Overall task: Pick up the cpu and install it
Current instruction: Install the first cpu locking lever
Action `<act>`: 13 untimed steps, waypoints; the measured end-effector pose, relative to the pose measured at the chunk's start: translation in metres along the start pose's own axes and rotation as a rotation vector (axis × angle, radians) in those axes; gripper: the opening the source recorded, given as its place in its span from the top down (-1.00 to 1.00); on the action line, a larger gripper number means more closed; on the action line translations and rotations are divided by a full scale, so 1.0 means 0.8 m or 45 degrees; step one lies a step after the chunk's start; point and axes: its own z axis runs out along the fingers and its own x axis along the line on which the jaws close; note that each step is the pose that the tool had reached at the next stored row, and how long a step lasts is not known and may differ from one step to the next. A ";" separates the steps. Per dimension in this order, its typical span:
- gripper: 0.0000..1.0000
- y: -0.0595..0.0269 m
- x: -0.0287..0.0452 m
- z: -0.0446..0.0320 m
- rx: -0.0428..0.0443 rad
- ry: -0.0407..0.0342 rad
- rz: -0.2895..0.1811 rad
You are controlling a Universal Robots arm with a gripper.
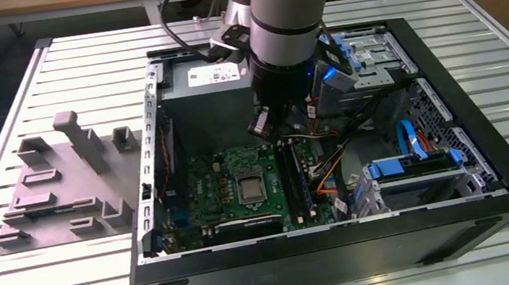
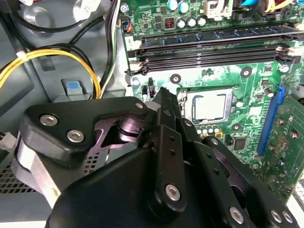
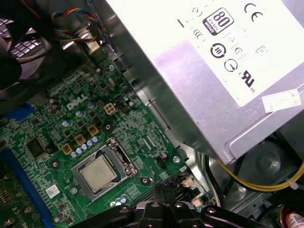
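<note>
Slatted white table (image 1: 77,281) carries an open computer case (image 1: 492,179); exterior view, centre: gripper (image 1: 269,127) hangs above the green board (image 1: 207,192), cpu (image 1: 249,189) seated in its socket just below. Second wrist view: cpu (image 2: 209,105) right of centre beyond the fingertips. First wrist view: cpu (image 3: 99,173) lower left; fingers meet, holding nothing

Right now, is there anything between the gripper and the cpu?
No. In the first wrist view, bare green board separates the gripper from the cpu seated in its socket.
</note>
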 end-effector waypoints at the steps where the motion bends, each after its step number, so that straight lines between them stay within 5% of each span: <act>1: 0.79 0.001 -0.0011 0.0003 0.000 0.0002 0.000; 7: 0.79 0.005 -0.0052 0.0024 0.000 0.0004 -0.003; 13: 0.79 0.008 -0.0033 0.0040 0.001 0.0059 -0.074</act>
